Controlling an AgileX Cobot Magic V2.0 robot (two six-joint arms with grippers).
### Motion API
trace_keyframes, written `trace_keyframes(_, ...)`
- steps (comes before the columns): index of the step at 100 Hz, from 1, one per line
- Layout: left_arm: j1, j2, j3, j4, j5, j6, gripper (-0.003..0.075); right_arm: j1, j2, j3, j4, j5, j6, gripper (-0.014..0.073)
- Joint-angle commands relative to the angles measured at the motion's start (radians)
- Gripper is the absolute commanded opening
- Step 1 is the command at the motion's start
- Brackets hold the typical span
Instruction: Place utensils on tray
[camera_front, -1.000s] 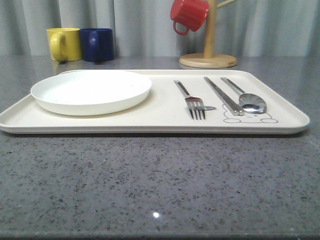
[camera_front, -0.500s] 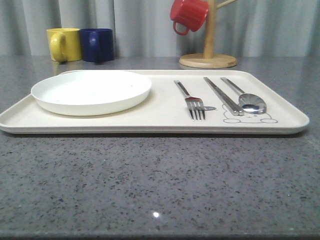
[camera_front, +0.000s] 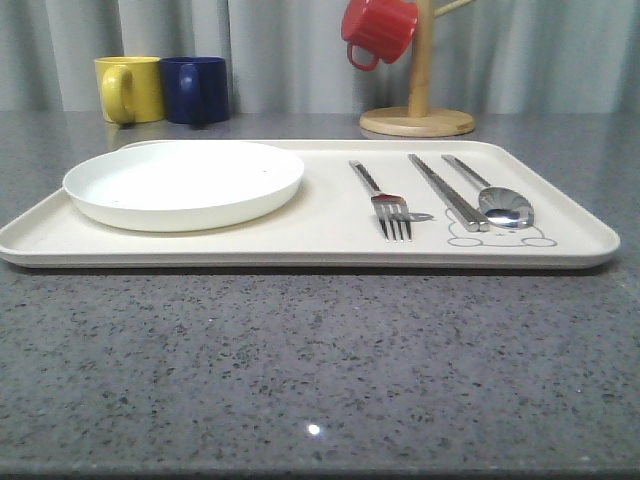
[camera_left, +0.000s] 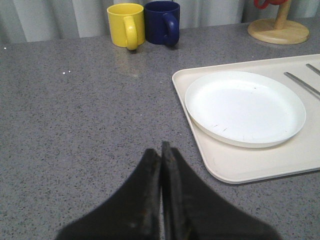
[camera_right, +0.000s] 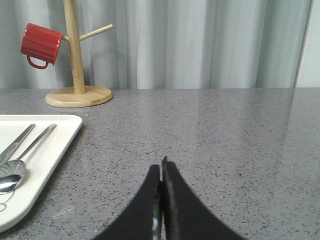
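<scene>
The cream tray (camera_front: 320, 240) lies across the grey table. On its left part rests the round white plate (camera_front: 184, 183). On its right part lie, side by side, the fork (camera_front: 385, 201), the chopsticks (camera_front: 445, 191) and the spoon (camera_front: 497, 198). My left gripper (camera_left: 161, 149) is shut and empty over bare table, off the tray's (camera_left: 240, 167) left edge, short of the plate (camera_left: 245, 107). To the right of the tray (camera_right: 40, 160) and the spoon (camera_right: 15, 167), my right gripper (camera_right: 161, 165) is also shut on nothing above the table.
A yellow mug (camera_front: 130, 88) and a blue mug (camera_front: 195, 89) stand at the back left. A wooden mug stand (camera_front: 417, 100) with a red mug (camera_front: 377, 30) hung on it stands behind the tray. Grey curtains close off the back.
</scene>
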Motion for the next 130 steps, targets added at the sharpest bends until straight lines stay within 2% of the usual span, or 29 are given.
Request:
trace_keyframes(1, -0.004, 0.009, -0.026, -0.006, -0.073, -0.011, -0.0019, 0.009, -0.021, 0.003, -0.015, -0.080, -0.009, -0.0057)
trace_keyframes(110, -0.002, 0.009, -0.019, 0.009, -0.075, -0.011, -0.0019, 0.018, -0.021, 0.003, -0.015, -0.083, -0.009, -0.0057)
trace_keyframes(120, 0.001, 0.003, 0.011, 0.052, -0.142, -0.035, -0.0019, 0.018, -0.021, 0.003, -0.015, -0.083, -0.009, -0.0057)
trace_keyframes(130, 0.017, -0.016, 0.083, 0.123, -0.308, -0.099, -0.0019, 0.018, -0.021, 0.003, -0.015, -0.083, -0.009, -0.0057)
